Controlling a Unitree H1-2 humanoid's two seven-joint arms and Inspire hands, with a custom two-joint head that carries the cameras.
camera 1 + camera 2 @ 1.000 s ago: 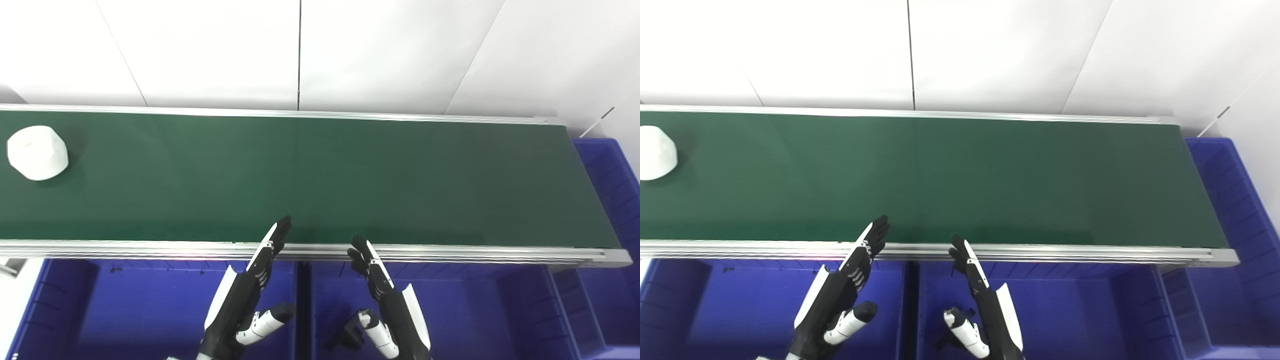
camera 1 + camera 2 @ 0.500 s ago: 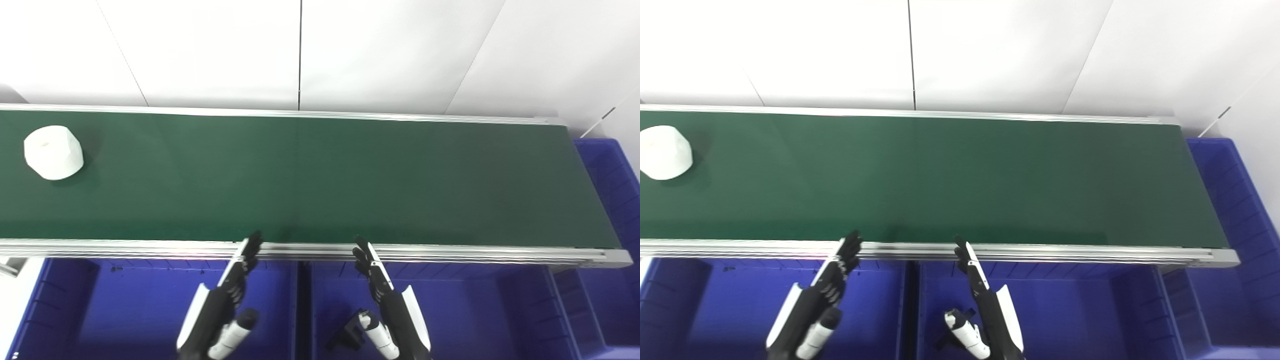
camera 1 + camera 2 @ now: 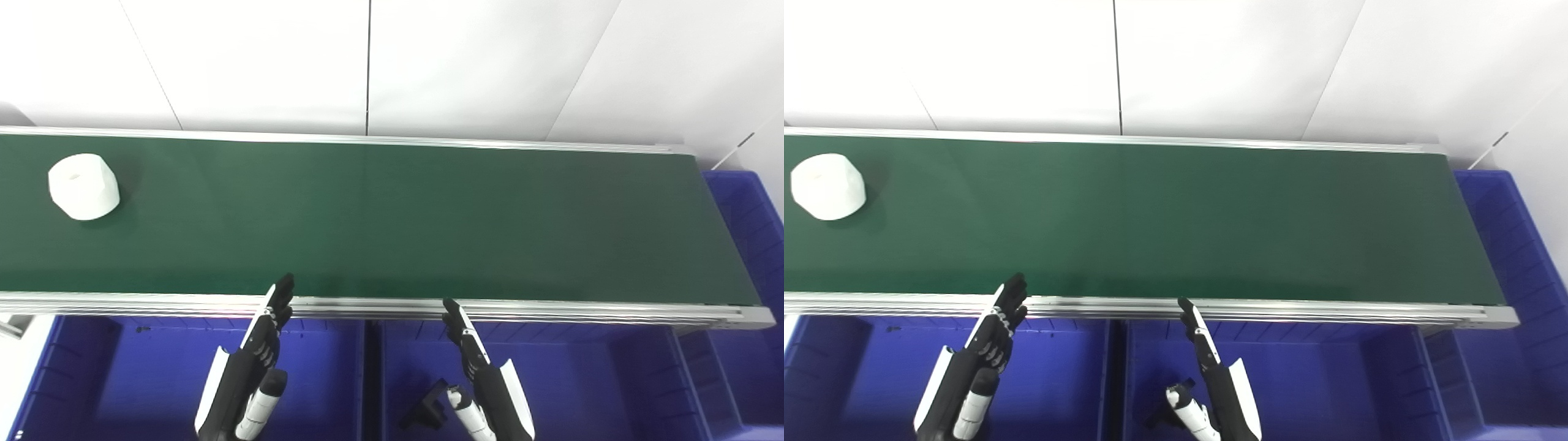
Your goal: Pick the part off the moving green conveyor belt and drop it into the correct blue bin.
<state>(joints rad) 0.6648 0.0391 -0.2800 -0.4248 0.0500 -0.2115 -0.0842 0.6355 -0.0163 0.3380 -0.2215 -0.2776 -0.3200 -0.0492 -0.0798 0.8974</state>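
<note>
Nearby — black part in blue bin

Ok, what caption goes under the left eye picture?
White part rides the green belt; both open hands wait above blue bins.

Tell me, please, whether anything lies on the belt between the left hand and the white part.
Nothing visible does. The white part sits alone at the far left of the green belt. The left hand hangs open over a blue bin, with only bare belt and its near rail between.
</note>
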